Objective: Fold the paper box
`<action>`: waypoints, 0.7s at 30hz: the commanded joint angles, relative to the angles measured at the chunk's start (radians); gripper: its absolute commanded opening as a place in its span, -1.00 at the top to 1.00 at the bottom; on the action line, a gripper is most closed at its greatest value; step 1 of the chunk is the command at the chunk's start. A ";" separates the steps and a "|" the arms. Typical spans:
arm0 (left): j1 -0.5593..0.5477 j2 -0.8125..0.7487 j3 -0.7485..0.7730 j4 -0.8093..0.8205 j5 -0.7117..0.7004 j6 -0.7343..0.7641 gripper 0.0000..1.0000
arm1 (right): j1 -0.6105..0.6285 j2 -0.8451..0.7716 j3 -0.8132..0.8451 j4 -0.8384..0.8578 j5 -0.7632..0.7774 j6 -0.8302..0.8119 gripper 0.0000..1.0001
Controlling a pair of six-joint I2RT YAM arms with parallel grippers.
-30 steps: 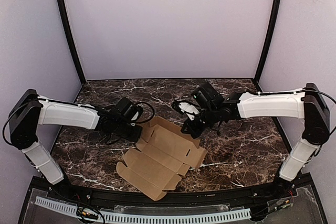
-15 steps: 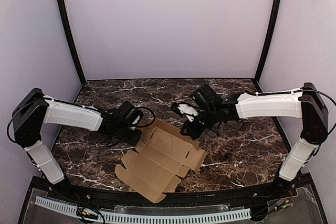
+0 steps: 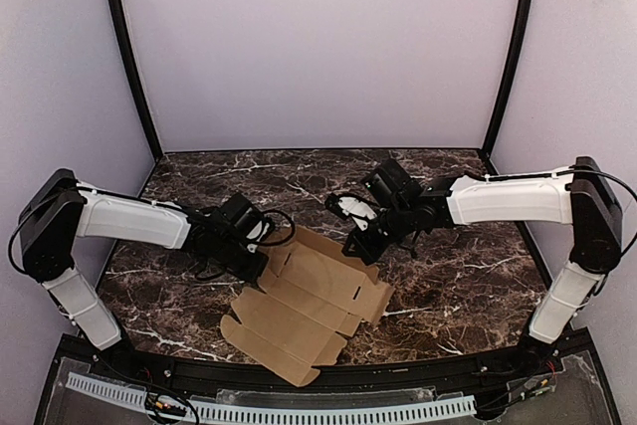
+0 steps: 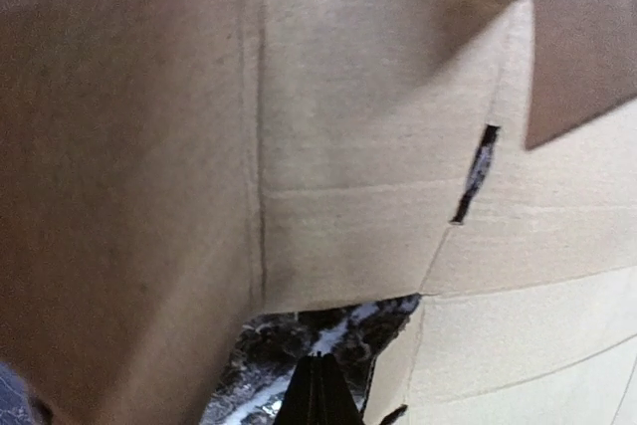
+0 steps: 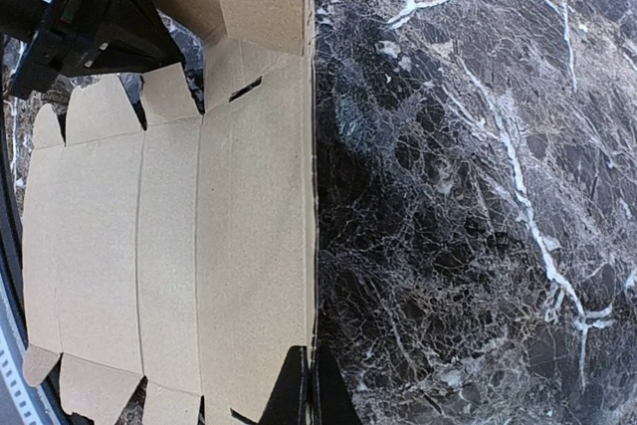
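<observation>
Lying open, the paper box [image 3: 304, 311] spreads between clenched left fingers [image 4: 314, 400] and clenched right fingers [image 5: 323, 405].

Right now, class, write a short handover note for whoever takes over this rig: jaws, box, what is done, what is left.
Left gripper: jaws shut, holding nothing, at the far left corner of the box.
Right gripper: jaws shut, holding the box's far right edge.
Box: near the middle of the table, mostly flat; a far flap stands up.
Done: no wall or lid folded yet.
To do: raise the walls, tuck the tabs, close it.
</observation>
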 commanded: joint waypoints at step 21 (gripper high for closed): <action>-0.012 -0.072 -0.071 0.061 0.225 -0.038 0.99 | -0.009 0.000 0.011 0.016 -0.006 0.029 1.00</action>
